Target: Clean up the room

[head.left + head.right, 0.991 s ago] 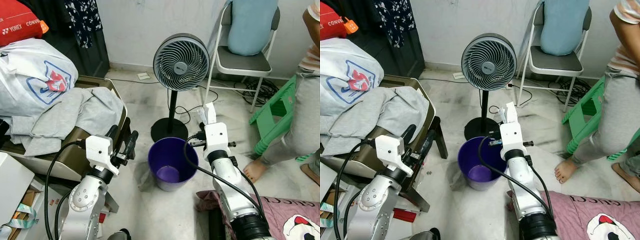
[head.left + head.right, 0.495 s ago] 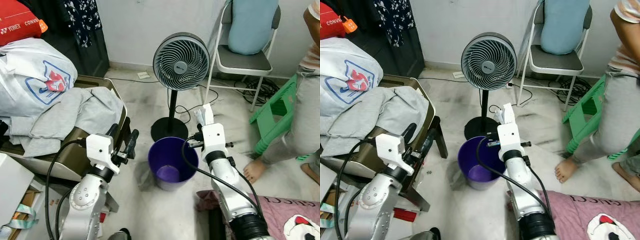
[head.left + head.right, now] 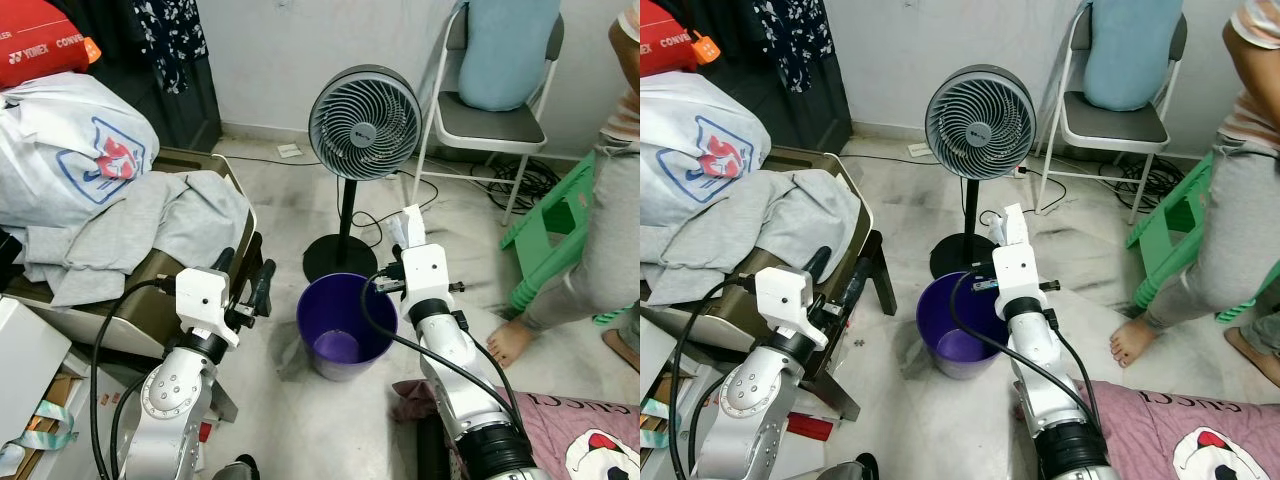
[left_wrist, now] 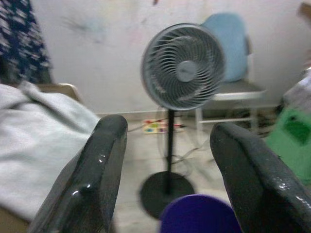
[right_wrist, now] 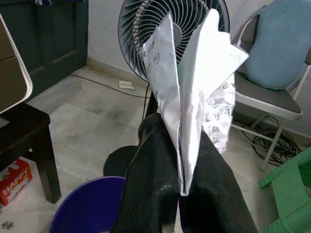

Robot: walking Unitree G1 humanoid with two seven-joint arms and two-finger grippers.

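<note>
A white paper point(image 5: 194, 82) is pinched tight in the right gripper point(image 5: 182, 189) at the purple bin's point(image 3: 345, 325) 2 o'clock rim, so it likely must be let go over the bin, while the left gripper point(image 4: 167, 170) is held wide apart.

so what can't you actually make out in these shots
- Print on the folded paper in the right pincer: too small to read in the right wrist view.
- Person: cut off by the right eye view's edge.
- Chair at the robot's left: covered by grey clothes.
- Purple bin beyond the open left pincer: blurred, cut by the left wrist view's edge.
</note>
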